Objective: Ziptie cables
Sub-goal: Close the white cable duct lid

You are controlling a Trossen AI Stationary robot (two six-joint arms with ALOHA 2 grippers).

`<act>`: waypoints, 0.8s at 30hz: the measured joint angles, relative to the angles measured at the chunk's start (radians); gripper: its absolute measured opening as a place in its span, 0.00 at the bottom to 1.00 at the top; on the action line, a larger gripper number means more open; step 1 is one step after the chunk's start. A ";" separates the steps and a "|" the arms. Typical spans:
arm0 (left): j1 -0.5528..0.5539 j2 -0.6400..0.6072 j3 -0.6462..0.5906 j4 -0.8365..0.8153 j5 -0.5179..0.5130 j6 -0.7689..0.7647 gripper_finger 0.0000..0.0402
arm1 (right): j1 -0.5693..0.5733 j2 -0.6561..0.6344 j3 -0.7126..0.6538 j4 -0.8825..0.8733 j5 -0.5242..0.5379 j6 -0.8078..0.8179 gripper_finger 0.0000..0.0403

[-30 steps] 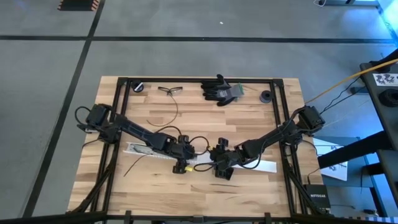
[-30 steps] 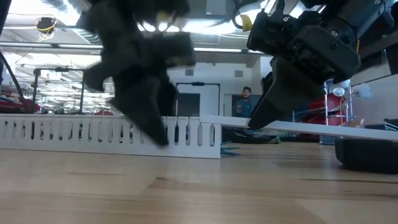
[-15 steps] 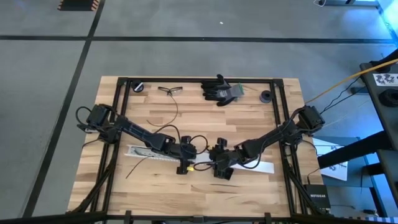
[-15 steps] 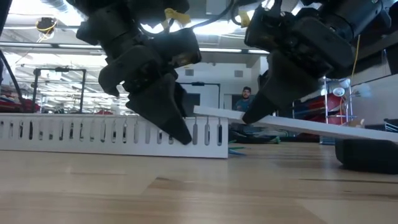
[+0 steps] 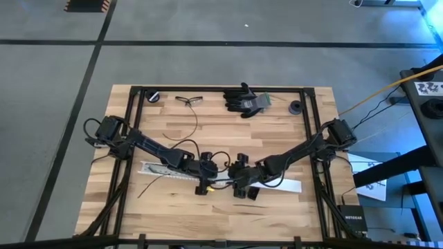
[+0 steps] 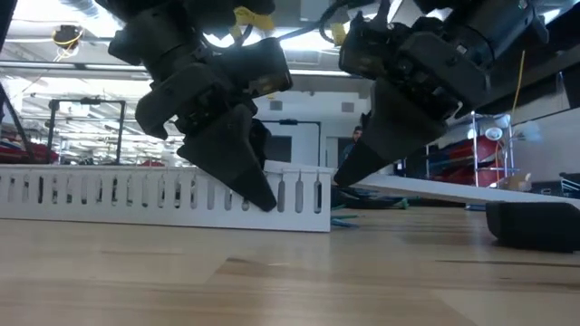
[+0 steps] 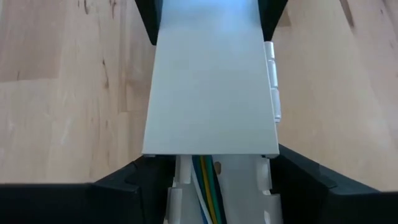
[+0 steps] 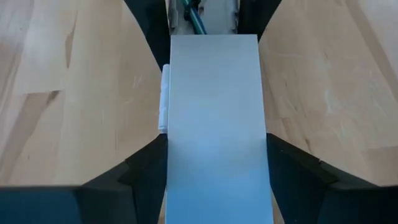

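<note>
Your left gripper point(image 6: 258, 186) straddles the slotted white duct point(image 6: 109, 195), jaws partly open. Your right gripper point(image 6: 349, 172) clamps the flat white cover strip point(image 8: 214, 124) over the cables point(image 7: 205, 180).

I see cables point(image 7: 205, 186) mostly hidden under white cover strip point(image 7: 211, 81), cut by frame edge; zipties too thin to locate from overhead.

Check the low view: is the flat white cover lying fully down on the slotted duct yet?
No. The flat white cover slants down to the right beyond the slotted duct, gripped by the right hand.
</note>
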 joint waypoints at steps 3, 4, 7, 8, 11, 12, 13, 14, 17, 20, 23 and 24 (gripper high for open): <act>0.000 0.000 0.000 -0.002 0.000 -0.001 0.52 | 0.000 0.004 0.028 -0.056 -0.008 -0.001 0.54; -0.001 0.000 0.000 -0.003 0.000 0.000 0.52 | -0.001 0.000 0.034 -0.071 -0.009 -0.002 0.54; -0.001 0.000 0.000 0.000 -0.001 0.004 0.52 | 0.000 -0.018 0.042 -0.111 -0.017 -0.006 0.54; -0.001 0.000 0.000 0.000 -0.003 0.007 0.52 | -0.001 -0.024 0.045 -0.134 -0.023 -0.007 0.54; -0.001 0.000 0.000 0.000 -0.005 0.007 0.52 | 0.001 -0.035 0.062 -0.187 -0.024 0.001 0.54; -0.001 0.000 0.000 -0.001 -0.007 0.007 0.52 | 0.001 -0.038 0.064 -0.200 -0.026 0.007 0.54; 0.000 0.000 0.000 -0.001 -0.007 0.007 0.52 | 0.005 -0.040 0.068 -0.199 -0.033 0.013 0.54; 0.000 0.000 0.000 -0.001 -0.008 0.007 0.52 | 0.009 -0.040 0.072 -0.193 -0.039 0.012 0.54; 0.001 0.001 0.000 0.000 -0.010 0.007 0.52 | 0.015 -0.040 0.088 -0.198 -0.035 0.013 0.54; 0.001 0.001 0.000 0.000 -0.010 0.007 0.52 | 0.015 -0.040 0.108 -0.196 -0.023 0.007 0.54; 0.001 0.001 0.000 0.000 -0.009 0.007 0.52 | 0.015 -0.028 0.109 -0.216 -0.008 -0.005 0.54; 0.001 0.001 0.000 0.000 -0.009 0.007 0.52 | 0.015 -0.021 0.109 -0.225 -0.003 -0.005 0.54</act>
